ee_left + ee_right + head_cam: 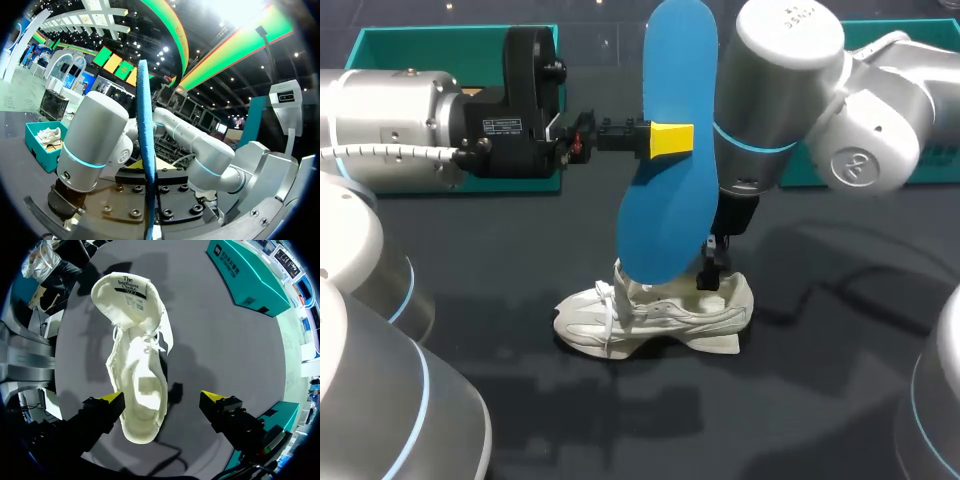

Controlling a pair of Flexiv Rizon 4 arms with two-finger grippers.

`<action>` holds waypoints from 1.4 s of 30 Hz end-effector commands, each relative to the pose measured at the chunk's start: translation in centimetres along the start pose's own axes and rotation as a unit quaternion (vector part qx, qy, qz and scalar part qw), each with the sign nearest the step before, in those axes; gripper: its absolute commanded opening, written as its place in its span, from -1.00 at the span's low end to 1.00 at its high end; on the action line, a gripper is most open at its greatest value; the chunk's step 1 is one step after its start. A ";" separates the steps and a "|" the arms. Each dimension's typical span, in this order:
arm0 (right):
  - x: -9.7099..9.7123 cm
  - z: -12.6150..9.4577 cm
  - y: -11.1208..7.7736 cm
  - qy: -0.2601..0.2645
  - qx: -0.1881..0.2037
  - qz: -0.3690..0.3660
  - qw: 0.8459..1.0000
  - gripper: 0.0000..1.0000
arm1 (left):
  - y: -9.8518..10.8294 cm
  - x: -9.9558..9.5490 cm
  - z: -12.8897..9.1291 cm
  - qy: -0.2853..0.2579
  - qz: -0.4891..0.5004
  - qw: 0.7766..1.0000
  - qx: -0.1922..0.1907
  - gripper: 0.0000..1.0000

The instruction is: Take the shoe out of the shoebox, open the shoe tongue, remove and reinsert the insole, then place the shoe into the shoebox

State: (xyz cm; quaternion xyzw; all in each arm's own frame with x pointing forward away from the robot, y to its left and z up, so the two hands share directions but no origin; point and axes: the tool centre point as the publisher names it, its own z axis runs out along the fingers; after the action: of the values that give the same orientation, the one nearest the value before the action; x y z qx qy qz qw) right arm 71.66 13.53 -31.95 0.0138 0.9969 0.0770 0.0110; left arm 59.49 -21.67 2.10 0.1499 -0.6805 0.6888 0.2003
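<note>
The left pincer (662, 138) is clamping the blue insole (670, 190) upright above the white shoe (655, 318), which is resting on the tabletop (820, 380). The right pincer (162, 399) is hanging wide open over the heel end, holding nothing. For reinsertion, the left arm should be feeding the insole toe-first into the opening while the right pincer is bracing the heel.

I see a smooth, matt blue insole (670, 200), a cream shoe (660, 318) of cloth and softly sheened panels, a dull dark tabletop (820, 400), a teal card-like shoebox (410, 45), and my right arm (785, 80) cased in smooth, faintly glossy grey.
</note>
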 end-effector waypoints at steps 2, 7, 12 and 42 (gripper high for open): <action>-0.4 2.2 0.7 0.009 -0.002 -0.001 1.000 1.00 | 0.0 0.1 0.0 -0.001 0.000 1.000 0.000 -1.00; -0.6 3.3 1.1 0.018 -0.005 -0.001 1.000 1.00 | 0.0 0.1 0.0 -0.001 0.000 1.000 0.000 -1.00; -0.7 4.2 1.7 0.025 0.002 -0.005 1.000 1.00 | 0.0 0.1 0.0 -0.001 0.000 1.000 0.000 -1.00; 0.4 7.6 2.3 0.051 0.013 0.011 0.999 -0.98 | 0.0 0.1 0.0 -0.001 0.000 1.000 0.000 -1.00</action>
State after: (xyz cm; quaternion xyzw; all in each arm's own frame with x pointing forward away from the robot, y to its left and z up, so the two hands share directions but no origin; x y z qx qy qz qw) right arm 71.76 16.98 -38.88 0.0193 0.9968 0.0637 -0.0440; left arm 59.49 -21.67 2.10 0.1499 -0.6805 0.6888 0.2003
